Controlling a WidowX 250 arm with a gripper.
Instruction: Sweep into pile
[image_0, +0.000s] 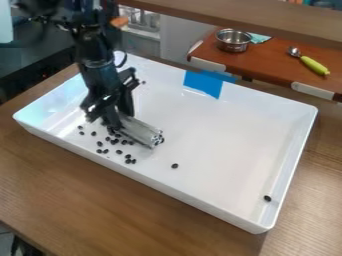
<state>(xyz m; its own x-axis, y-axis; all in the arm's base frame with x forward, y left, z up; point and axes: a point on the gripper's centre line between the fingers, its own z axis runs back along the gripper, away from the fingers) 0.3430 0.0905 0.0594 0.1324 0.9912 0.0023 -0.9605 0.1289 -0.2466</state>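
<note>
beans' place: small, dark, oval beans (115, 142) in the white rectangular tray (220, 135), mostly just below the end effector (111, 117), a few well apart
beans' look: loose, scattered, some touching
end effector: closed on a silvery-grey, roughly cylindrical tool (142, 132)

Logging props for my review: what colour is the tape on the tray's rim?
Blue tape, in the camera view.
</note>
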